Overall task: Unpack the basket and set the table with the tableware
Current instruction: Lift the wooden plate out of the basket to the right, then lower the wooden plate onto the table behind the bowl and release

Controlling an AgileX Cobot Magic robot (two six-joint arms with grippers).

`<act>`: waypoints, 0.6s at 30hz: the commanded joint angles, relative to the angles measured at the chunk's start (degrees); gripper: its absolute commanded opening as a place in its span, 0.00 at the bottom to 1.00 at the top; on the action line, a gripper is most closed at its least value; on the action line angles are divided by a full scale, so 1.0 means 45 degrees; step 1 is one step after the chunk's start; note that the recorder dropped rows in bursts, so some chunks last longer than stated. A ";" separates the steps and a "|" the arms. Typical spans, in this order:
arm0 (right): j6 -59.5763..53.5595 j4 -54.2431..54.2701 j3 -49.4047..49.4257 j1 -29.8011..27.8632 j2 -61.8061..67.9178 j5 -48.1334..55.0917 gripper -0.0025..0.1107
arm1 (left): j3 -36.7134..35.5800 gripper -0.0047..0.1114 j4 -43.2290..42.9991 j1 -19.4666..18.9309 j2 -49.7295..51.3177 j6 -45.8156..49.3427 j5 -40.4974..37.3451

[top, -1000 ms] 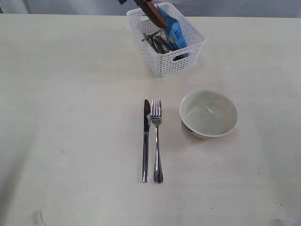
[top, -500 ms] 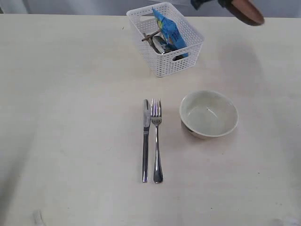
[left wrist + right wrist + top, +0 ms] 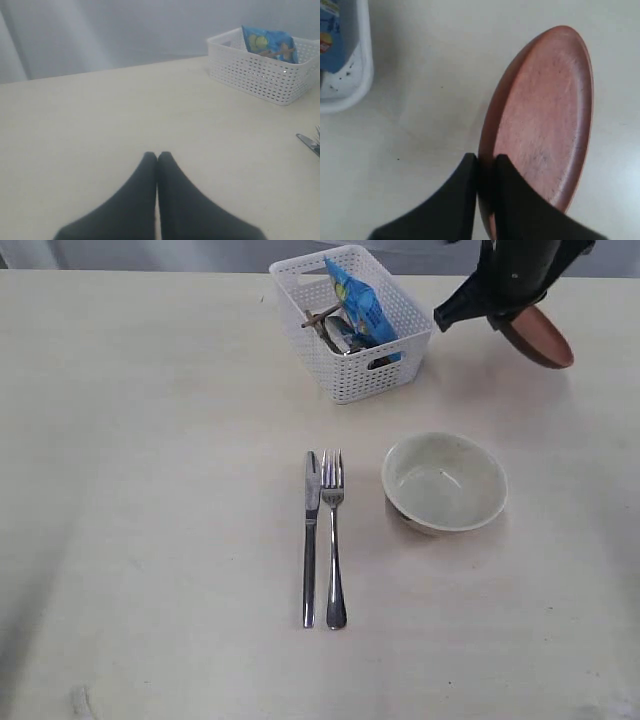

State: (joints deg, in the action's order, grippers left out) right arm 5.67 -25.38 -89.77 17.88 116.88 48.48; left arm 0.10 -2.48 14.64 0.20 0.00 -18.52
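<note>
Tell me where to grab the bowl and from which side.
Likely the rim of the bowl, pinched from straight above across its wall. It stands upright, mouth open and empty, and looks too wide to span whole.

The pale cream counter [image 3: 150, 490] is occupied by a white basket [image 3: 362, 380] near its far edge, a knife [image 3: 309, 540] and fork [image 3: 334, 540] laid parallel mid-counter, and a bowl [image 3: 444, 485] set beside them.
</note>
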 commanded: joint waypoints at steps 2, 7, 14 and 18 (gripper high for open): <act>0.0068 0.0191 -0.0019 0.0010 0.0751 -0.0472 0.02 | -0.0022 0.04 -0.0010 0.0080 -0.0044 0.0000 -0.0011; 0.0020 0.0436 -0.0045 0.0601 0.1120 -0.1282 0.02 | -0.0022 0.04 -0.0010 0.0080 -0.0044 0.0000 -0.0011; -0.0494 0.0436 -0.0321 0.1806 0.1702 -0.1657 0.02 | -0.0022 0.04 -0.0010 0.0080 -0.0044 0.0000 -0.0011; -0.1032 0.0436 -0.0668 0.2592 0.1786 -0.1708 0.02 | -0.0022 0.04 -0.0010 0.0080 -0.0044 0.0000 -0.0011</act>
State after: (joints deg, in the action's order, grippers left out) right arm 2.60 -24.03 -91.49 27.42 124.78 41.86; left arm 0.10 -2.48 14.64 0.20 0.00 -18.52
